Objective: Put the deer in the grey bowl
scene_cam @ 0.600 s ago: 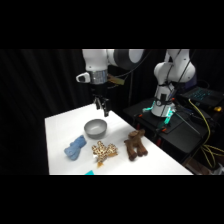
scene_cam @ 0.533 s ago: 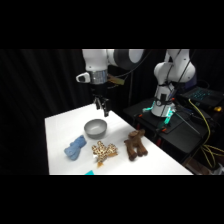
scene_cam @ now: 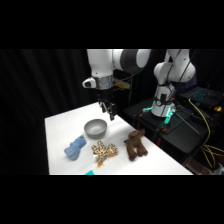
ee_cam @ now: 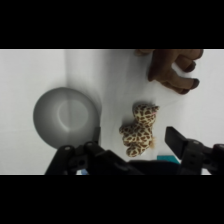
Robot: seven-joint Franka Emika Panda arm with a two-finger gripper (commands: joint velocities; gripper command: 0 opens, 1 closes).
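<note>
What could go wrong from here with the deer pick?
The gripper hangs above the grey bowl, away from the deer. The tan spotted plush lies between bowl and deer, so the gripper might grab it instead. The deer looks about as wide as the bowl, so it may rest on the rim.

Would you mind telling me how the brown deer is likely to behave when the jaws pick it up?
The deer looks like soft plush, so it will probably squash and be light. Its stubby limbs may flop. Lying flat on the table, it seems unlikely to roll.
</note>
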